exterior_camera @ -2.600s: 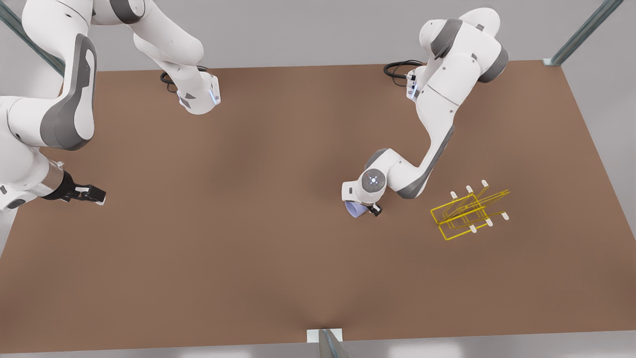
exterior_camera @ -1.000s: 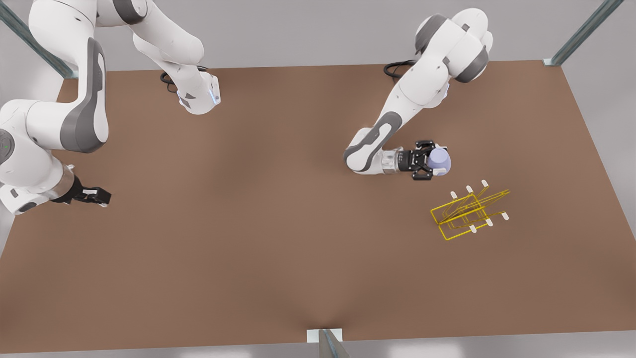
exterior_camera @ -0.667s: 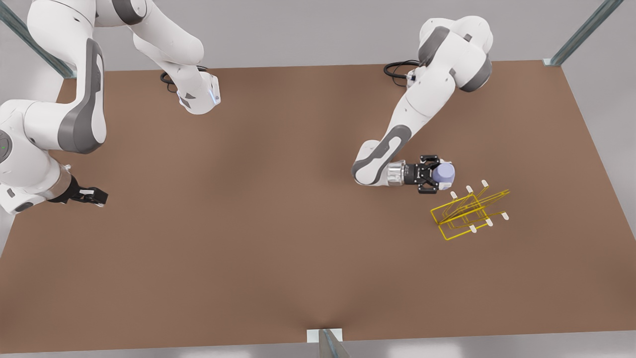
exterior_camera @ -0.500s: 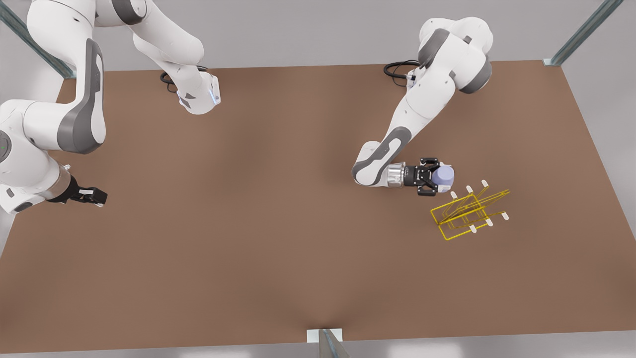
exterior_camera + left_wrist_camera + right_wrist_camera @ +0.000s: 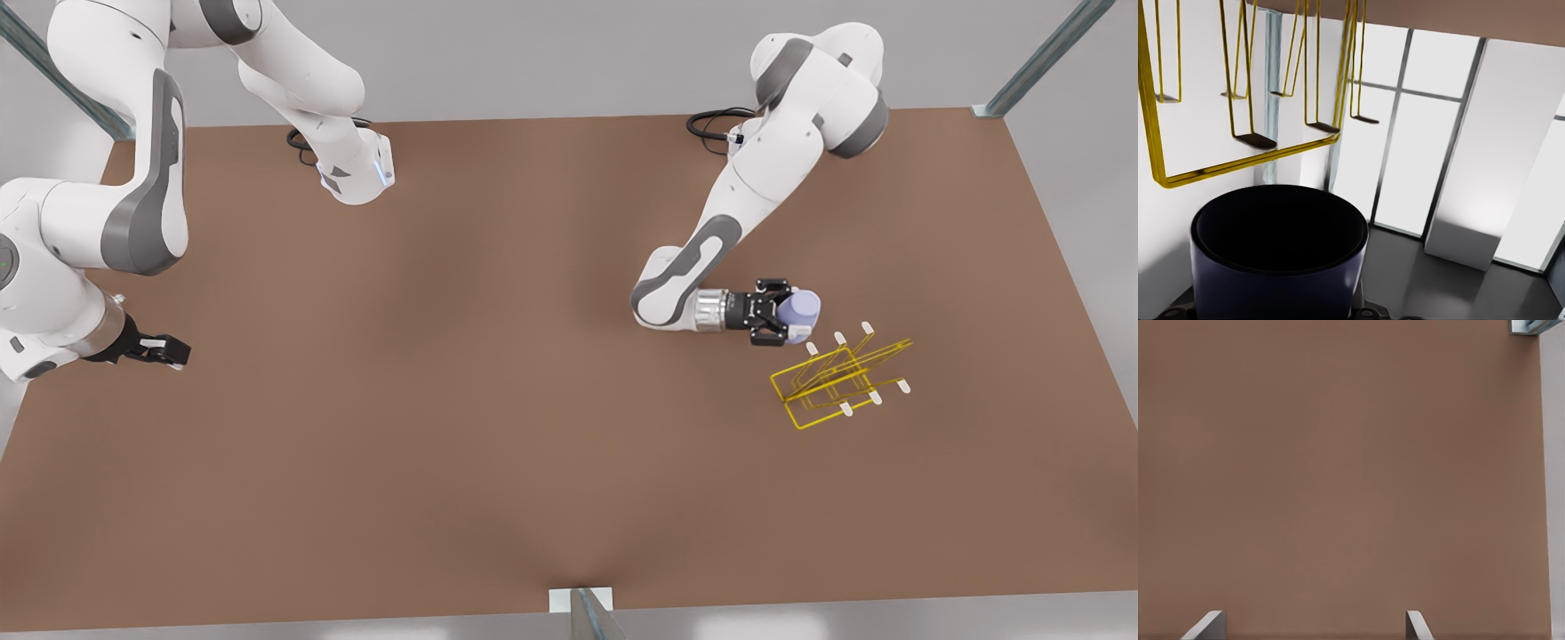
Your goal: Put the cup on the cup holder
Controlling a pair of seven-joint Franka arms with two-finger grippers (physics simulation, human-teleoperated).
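So the left gripper is the one on the front view's right side, and its black fingers are clamped on the cup. The cup is a smooth, plain lavender-blue thing, tapered, matte-looking, no handle that I can see. It's held up off the table and turned upside down, right next to the cup holder, close to the nearest white-tipped prongs, though I can't tell if it actually touches one.

The cup holder is thin yellow wire, bent into a rectangular base with slanted prongs sticking out, each capped with a little white tip. It sits on the table toward the front view's right. In the left wrist view you get the cup from the open end: round rim, dark interior, thin wall, with the yellow wire loops of the cup holder just beyond it.

The right gripper waits over at the front view's left edge, well apart from everything, hovering above bare tabletop. Its fingertips are spread apart with nothing between them.

The table is a flat, uniform brown surface, kind of like matte board.
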